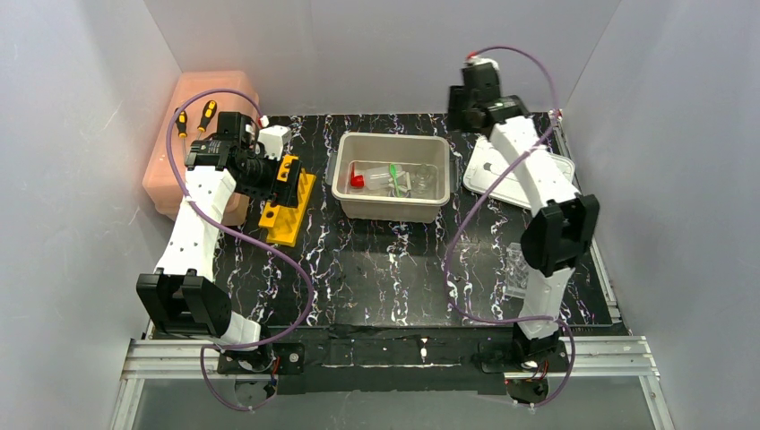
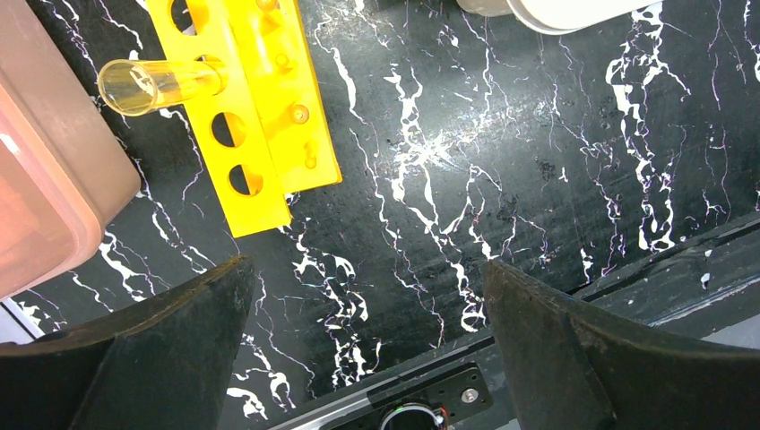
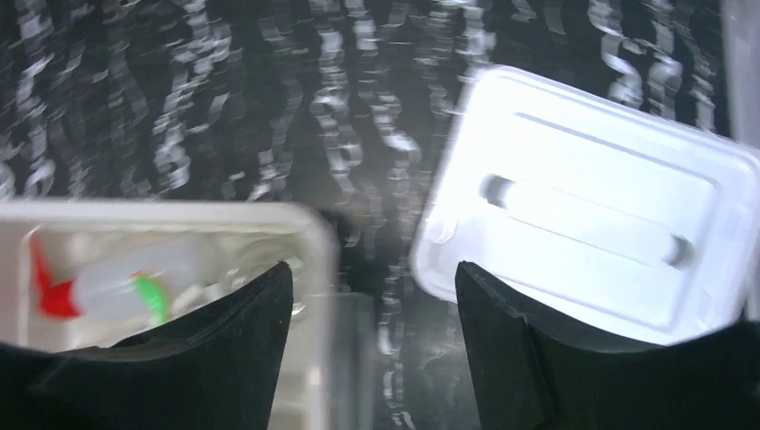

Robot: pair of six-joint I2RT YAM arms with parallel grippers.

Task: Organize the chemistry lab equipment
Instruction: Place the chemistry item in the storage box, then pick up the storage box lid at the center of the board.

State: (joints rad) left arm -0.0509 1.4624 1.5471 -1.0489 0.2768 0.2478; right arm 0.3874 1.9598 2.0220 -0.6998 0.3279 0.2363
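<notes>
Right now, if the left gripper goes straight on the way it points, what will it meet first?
Most likely the bare black mat. The left gripper is open, and only mat shows between its sides. The yellow tube rack lies off to one side, so the gripper should miss it, though depth is hard to judge.

On the mat [image 1: 376, 278], the tub [image 1: 391, 212] sits at the middle rear, with the squeeze bottle [image 1: 378, 178] lying inside it and the spoon [image 1: 394, 172] just beside the bottle, to its right. Left of the tub and apart from it lies the tube rack [image 1: 287, 224], with a glass tube [image 2: 159, 82] in one of its holes; further left, at the rear corner, stands the box [image 1: 224, 90], two screwdrivers [image 1: 182, 123] side by side on top. The lid [image 1: 497, 175] lies flat just right of the tub
</notes>
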